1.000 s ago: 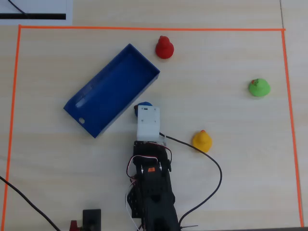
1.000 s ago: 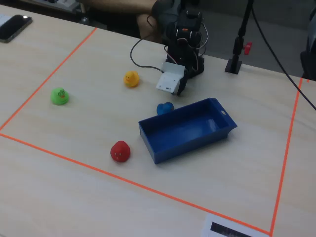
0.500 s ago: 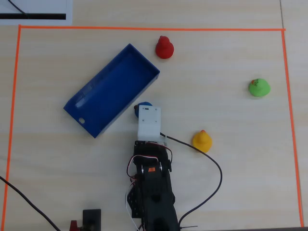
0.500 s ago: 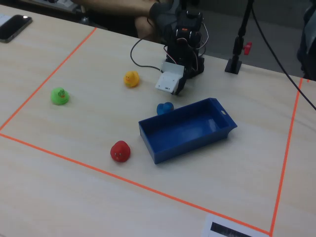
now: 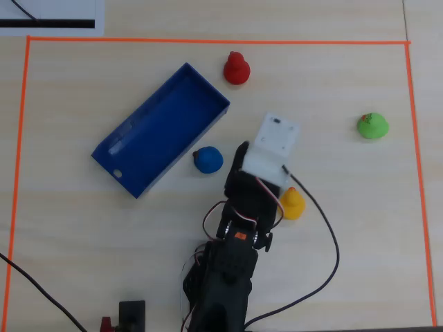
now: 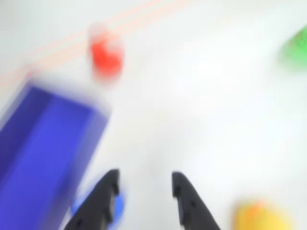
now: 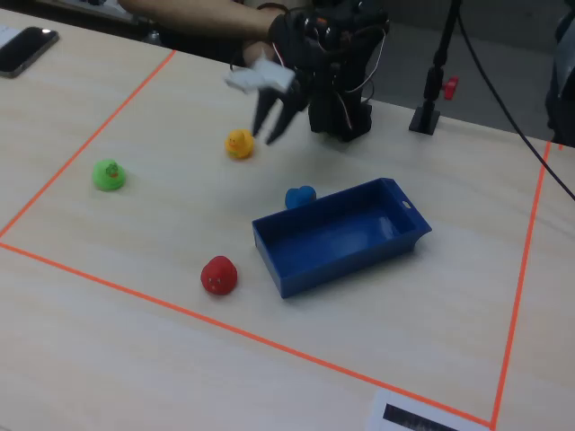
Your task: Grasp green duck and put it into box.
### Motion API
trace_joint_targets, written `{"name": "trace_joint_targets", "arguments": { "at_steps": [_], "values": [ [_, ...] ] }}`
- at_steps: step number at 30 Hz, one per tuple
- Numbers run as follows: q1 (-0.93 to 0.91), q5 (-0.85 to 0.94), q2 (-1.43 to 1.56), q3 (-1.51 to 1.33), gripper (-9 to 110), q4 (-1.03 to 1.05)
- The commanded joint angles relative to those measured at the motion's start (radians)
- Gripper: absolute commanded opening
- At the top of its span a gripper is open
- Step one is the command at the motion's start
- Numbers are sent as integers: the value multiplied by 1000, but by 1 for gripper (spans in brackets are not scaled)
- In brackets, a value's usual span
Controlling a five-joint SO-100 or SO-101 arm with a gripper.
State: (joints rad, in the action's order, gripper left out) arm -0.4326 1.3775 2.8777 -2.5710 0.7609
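Note:
The green duck sits alone at the right side of the marked area; it is at the left in the fixed view and a blur at the top right in the wrist view. The dark blue box lies open-topped and empty, also seen in the fixed view and the wrist view. My gripper is open and empty, held above the table between the blue and yellow ducks, far from the green duck. In the overhead view its white wrist mount partly covers the fingers.
A blue duck sits beside the box's long wall. A yellow duck sits close to the arm. A red duck stands beyond the box's far corner. Orange tape borders the work area. A cable trails right of the arm.

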Motion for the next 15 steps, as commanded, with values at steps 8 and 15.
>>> {"name": "trace_joint_targets", "arguments": {
  "at_steps": [8, 15],
  "values": [
    [-391, 58, -588, 494, 26, -581],
    [-512, 71, -943, 624, 32, -884]
  ]
}}
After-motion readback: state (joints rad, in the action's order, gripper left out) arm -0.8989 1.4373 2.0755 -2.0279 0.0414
